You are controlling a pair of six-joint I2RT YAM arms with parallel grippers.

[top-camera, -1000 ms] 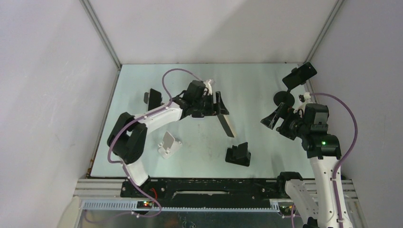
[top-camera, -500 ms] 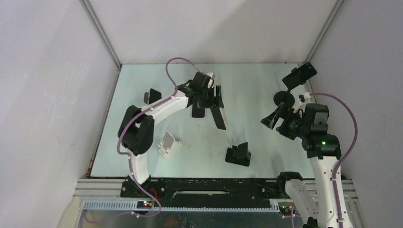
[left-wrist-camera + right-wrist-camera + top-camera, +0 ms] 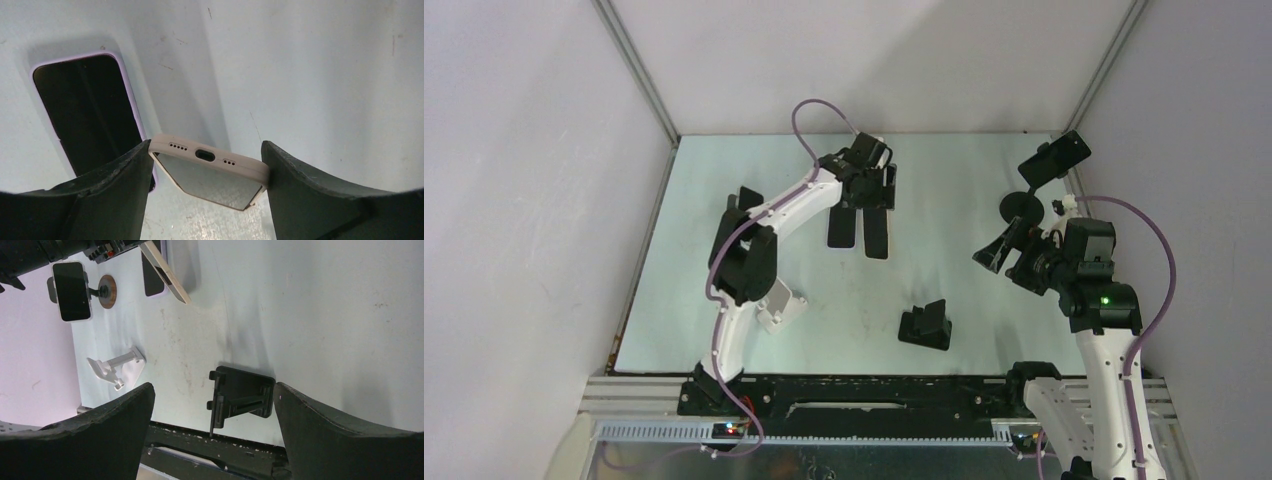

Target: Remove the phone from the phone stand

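My left gripper (image 3: 874, 198) is shut on a phone in a beige case (image 3: 876, 238), gripping its two long edges. In the left wrist view the phone (image 3: 207, 160) sits between both fingers, charging port facing the camera. It hangs tilted over the far middle of the table, its low end close to the surface. The empty black phone stand (image 3: 926, 325) stands at the near middle, also in the right wrist view (image 3: 242, 396). My right gripper (image 3: 1002, 252) is open and empty at the right, jaws wide in its wrist view (image 3: 214, 390).
A purple-cased phone (image 3: 844, 228) lies flat just left of the held one (image 3: 90, 110). A white stand (image 3: 779, 305) is near left. Another black stand (image 3: 744, 205) is behind the left arm. A phone (image 3: 1054, 158) sits on a round-base stand (image 3: 1022, 207) at far right.
My left arm has swung the beige-cased phone from the middle of the table toward the far side, beside the purple-cased phone. The right arm has not moved.
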